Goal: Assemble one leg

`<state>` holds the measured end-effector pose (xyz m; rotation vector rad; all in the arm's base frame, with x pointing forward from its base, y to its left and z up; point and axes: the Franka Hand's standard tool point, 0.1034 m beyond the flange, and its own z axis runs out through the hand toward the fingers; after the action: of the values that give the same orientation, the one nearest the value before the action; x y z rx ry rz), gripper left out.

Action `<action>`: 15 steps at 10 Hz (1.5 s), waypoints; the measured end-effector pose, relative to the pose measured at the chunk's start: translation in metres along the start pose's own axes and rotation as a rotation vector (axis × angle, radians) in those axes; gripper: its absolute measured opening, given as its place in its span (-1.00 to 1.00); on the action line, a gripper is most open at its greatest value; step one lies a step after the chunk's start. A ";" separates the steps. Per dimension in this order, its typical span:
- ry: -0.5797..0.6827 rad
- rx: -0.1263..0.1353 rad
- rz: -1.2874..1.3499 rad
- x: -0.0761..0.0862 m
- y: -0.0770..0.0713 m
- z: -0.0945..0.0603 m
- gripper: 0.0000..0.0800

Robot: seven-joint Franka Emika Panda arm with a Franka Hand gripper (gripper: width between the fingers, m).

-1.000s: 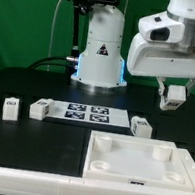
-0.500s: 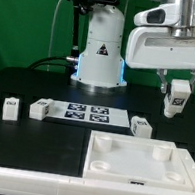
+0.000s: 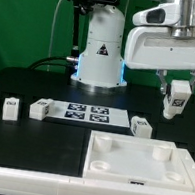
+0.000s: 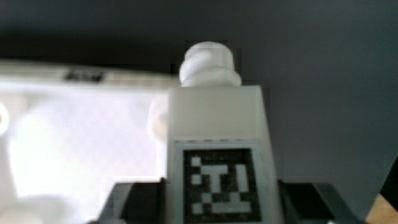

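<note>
- The jaws are closed on the leg (image 3: 176, 95), gripping it by its sides with its tag facing outward.
- The held leg hangs in the air, clear of the tabletop (image 3: 38, 142), over the far part near the edge on the exterior view's right.
- In the wrist view the leg (image 4: 222, 120) reaches away from the camera and ends in a narrower rounded peg, with the tag close to the jaws.
- The white panel (image 3: 139, 175) lies flat at the near corner on the exterior view's right.
- The marker board (image 3: 88, 111) lies mid-tabletop, with three loose legs (image 3: 140, 125) (image 3: 41, 106) (image 3: 11, 107) beside it.
</note>
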<state>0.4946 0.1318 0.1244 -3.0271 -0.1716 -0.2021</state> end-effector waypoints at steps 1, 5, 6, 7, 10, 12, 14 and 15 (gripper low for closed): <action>0.010 0.004 -0.008 0.014 0.004 0.003 -0.27; 0.040 0.015 -0.003 0.056 0.011 0.011 -0.27; 0.044 0.016 -0.005 0.058 0.010 0.010 -0.27; 0.079 0.015 -0.004 0.060 0.010 0.010 -0.27; 0.265 0.009 -0.004 0.066 0.013 0.007 -0.27; 0.243 -0.003 -0.041 0.075 0.025 0.009 -0.27; 0.268 -0.002 -0.041 0.094 0.030 0.011 -0.27; 0.286 -0.001 -0.041 0.099 0.030 0.013 -0.27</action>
<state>0.5970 0.1142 0.1227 -2.9529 -0.2084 -0.6317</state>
